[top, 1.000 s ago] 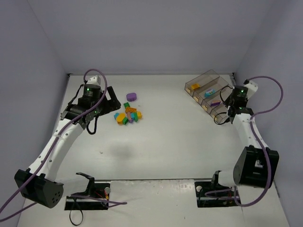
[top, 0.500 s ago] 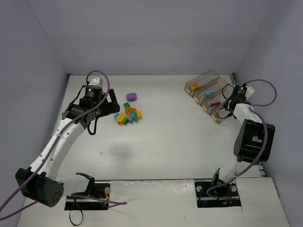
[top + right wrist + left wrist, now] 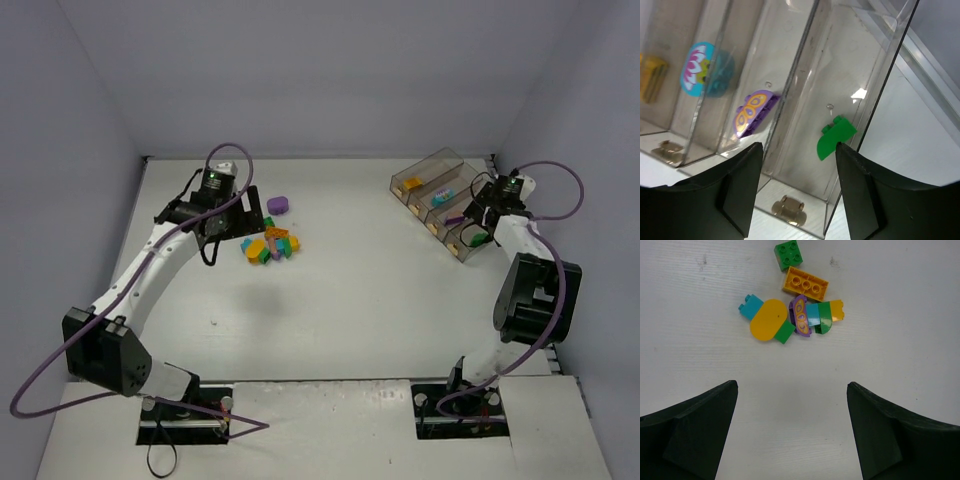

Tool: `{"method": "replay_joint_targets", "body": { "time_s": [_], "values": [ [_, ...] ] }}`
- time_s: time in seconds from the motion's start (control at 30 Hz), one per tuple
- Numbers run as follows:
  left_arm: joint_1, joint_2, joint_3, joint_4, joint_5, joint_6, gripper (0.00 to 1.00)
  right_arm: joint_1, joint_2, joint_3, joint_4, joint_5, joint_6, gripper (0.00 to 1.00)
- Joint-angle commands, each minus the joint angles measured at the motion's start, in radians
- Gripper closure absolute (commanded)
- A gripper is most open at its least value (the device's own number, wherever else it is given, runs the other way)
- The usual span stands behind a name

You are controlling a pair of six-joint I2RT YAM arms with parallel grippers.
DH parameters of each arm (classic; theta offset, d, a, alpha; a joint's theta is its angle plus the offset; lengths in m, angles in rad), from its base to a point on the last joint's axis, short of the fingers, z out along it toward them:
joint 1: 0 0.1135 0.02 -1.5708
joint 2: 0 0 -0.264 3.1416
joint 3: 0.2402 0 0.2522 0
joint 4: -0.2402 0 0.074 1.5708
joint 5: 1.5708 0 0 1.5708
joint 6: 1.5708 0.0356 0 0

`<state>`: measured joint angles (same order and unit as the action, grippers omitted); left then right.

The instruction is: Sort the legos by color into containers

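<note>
Hovering spread and empty above the legos [image 3: 795,315] heaped on the desk [image 3: 900,360] is the left claw [image 3: 791,390]; the right claw [image 3: 799,150], likewise released, hangs over the bins [image 3: 805,60], green brick [image 3: 836,136] inside the end one.

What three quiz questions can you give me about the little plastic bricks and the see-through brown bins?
1. True or false: the green rounded plastic brick and the purple butterfly-print plastic brick lie in neighbouring clear smoky-brown plastic bins.
2. The left gripper is: A) open, near the loose brick pile; B) shut on a brick; C) inside a bin.
3. What colour is the square four-stud plastic brick at the pile's edge?
Key: 1 true; 2 A; 3 green.
</note>
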<state>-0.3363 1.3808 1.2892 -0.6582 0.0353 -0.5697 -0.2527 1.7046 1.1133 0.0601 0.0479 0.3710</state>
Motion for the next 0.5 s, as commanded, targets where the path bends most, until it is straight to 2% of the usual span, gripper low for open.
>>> {"method": "replay_joint_targets", "body": {
  "time_s": [0.0,0.23,0.27,0.37,0.47],
  "values": [
    [0.002,0.043,0.107,0.032,0.023,0.047,0.17,0.029,-0.140,0.019,0.024,-0.039,0.003,0.43],
    [0.002,0.334,0.312,-0.056,-0.026,0.071,0.17,0.225,-0.324,-0.036,0.021,-0.098,-0.032,0.43],
    [0.003,0.366,0.376,-0.096,-0.063,0.058,0.17,0.259,-0.342,-0.047,0.023,-0.106,-0.029,0.43],
    [0.006,0.489,0.446,-0.130,-0.090,0.004,0.18,0.323,-0.411,-0.099,0.021,-0.125,-0.024,0.42],
    [0.005,0.581,0.508,-0.127,-0.106,-0.062,0.24,0.336,-0.499,-0.153,0.006,-0.146,-0.020,0.42]
  ]
}}
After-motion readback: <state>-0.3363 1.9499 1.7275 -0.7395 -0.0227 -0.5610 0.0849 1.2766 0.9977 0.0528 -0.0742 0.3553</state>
